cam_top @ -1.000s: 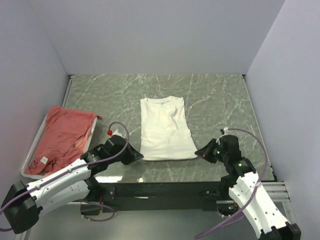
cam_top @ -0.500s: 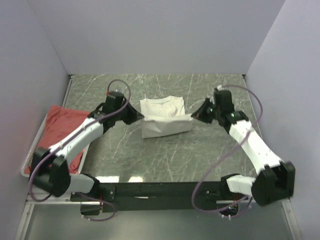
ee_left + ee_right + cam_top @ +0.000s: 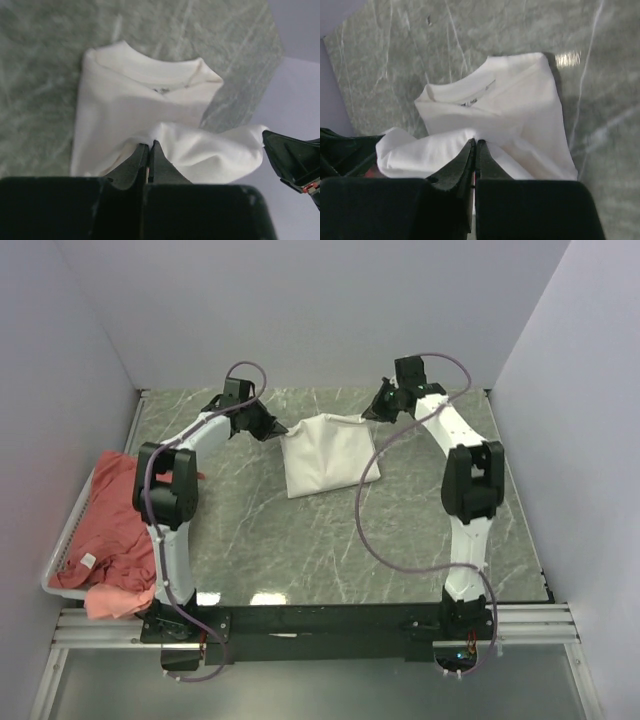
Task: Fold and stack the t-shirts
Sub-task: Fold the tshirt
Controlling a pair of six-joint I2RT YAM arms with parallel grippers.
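A white t-shirt (image 3: 325,452) lies at the back middle of the green marble table, its near hem lifted and drawn toward the far wall. My left gripper (image 3: 272,430) is shut on the hem's left corner, and my right gripper (image 3: 372,412) is shut on the right corner. In the left wrist view the pinched cloth bunches at the left gripper (image 3: 149,145), with the shirt's collar (image 3: 165,82) lying beyond. The right wrist view has the right gripper (image 3: 475,143) nipping a fold above the white t-shirt (image 3: 520,100). The chest print is hidden. Salmon-pink t-shirts (image 3: 120,510) lie heaped at the left.
A white wire basket (image 3: 60,545) at the table's left edge holds the pink heap, which spills over its near corner. Grey walls close in the back and both sides. Both arms stretch out toward the far wall, cables looping over the table.
Both grippers have swept from the near edge to the far wall, carrying the white t-shirt's near hem up and over its body. The shirt has slid farther back.
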